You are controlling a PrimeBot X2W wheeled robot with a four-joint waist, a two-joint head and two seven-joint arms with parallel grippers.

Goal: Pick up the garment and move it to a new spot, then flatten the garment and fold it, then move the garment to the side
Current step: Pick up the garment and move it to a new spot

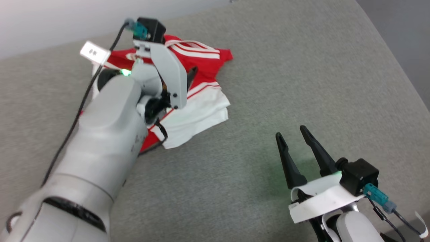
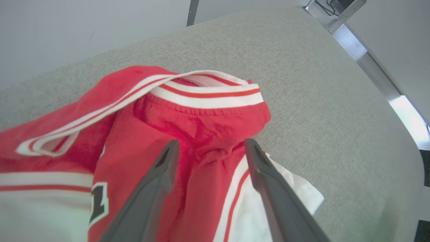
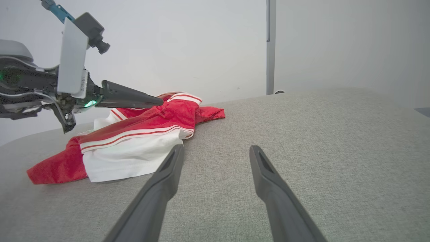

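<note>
The garment (image 1: 205, 72) is a red jersey with white sleeves and striped trim, crumpled in a heap at the far left of the grey surface. My left gripper (image 2: 211, 143) hangs just over its bunched red collar area (image 2: 208, 114), fingers spread apart and open, with a ridge of red cloth under the gap. From the right wrist view the left gripper's fingers (image 3: 127, 97) lie level across the top of the garment (image 3: 134, 137). My right gripper (image 1: 291, 131) stands open and empty over bare surface, to the right of the garment and nearer to me.
The grey cloth-covered table (image 1: 302, 67) stretches wide to the right of the heap. Its right edge (image 2: 399, 134) curves beside a metal rail (image 2: 356, 47). A pale wall with a dark upright post (image 3: 270, 47) stands behind the table.
</note>
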